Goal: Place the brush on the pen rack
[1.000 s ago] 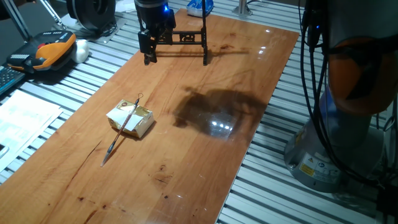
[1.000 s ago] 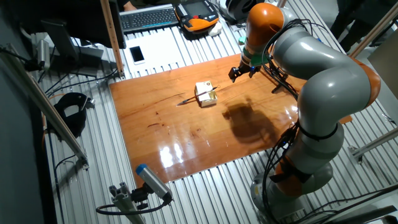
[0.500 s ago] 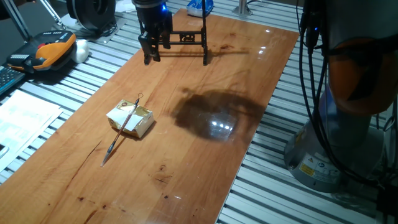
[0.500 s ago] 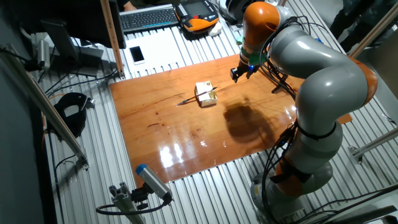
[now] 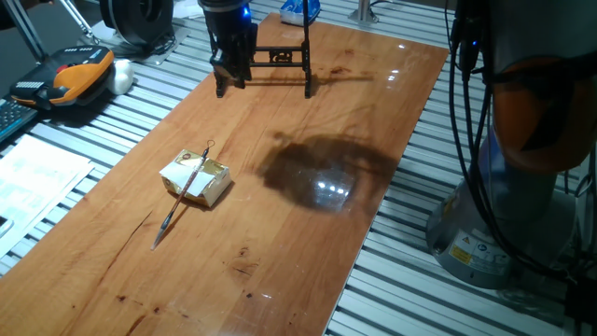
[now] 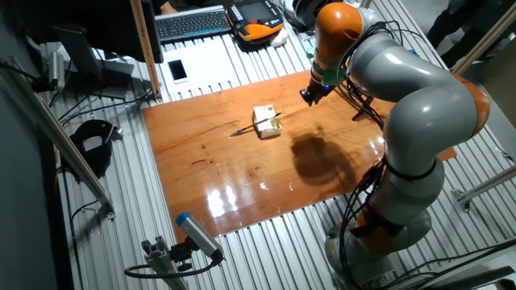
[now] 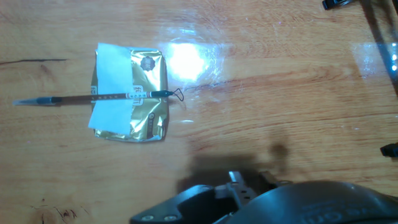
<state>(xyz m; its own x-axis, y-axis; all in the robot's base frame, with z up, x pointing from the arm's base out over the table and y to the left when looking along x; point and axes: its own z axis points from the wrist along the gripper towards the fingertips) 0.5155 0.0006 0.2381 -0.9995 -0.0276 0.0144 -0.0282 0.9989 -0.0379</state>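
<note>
The brush (image 5: 184, 196), thin with a reddish-brown shaft, lies across the yellowish box (image 5: 207, 183), its dark tip down on the table and its loop end at the box's far edge. It also shows in the hand view (image 7: 99, 98) and the other fixed view (image 6: 251, 126). The black pen rack (image 5: 284, 56) stands at the far end of the table. My gripper (image 5: 229, 82) hovers just left of the rack, far from the brush, empty, with its fingers apart. In the hand view the gripper body (image 7: 249, 199) shows.
The wooden table (image 5: 308, 233) has slatted metal around it. An orange handheld unit (image 5: 79, 75) and papers (image 5: 33, 177) lie off its left side. The robot base (image 5: 522, 140) stands on the right. A keyboard (image 6: 193, 22) and a phone (image 6: 177, 71) lie beyond the table.
My gripper has partly closed its fingers. The brush, the box and the rack have not moved.
</note>
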